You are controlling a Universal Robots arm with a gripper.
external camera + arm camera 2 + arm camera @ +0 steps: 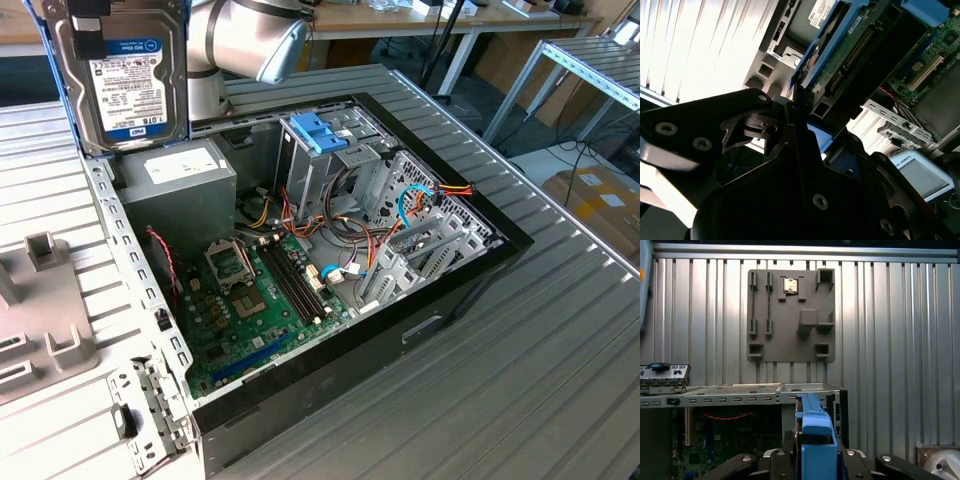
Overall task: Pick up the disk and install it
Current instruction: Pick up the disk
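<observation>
The disk (125, 75), a dark metal hard drive with a white barcode label and blue rails, hangs upright in the air at the exterior view's upper left. It is above the back corner of the open computer case (470, 275). In the first wrist view my gripper (815, 457) is shut on the disk's blue rail (815, 432), a black finger (782, 460) on each side. The second wrist view looks along the disk's green circuit-board underside (845, 50) from behind the gripper's black body (790, 190).
Inside the case are a grey power-supply box (175, 180), a metal drive cage with a light-blue bracket (318, 130), a motherboard (250, 300) and loose cables (420, 200). A grey fixture plate (790, 315) lies on the ribbed metal table (560, 350). The silver arm (250, 35) reaches in from behind.
</observation>
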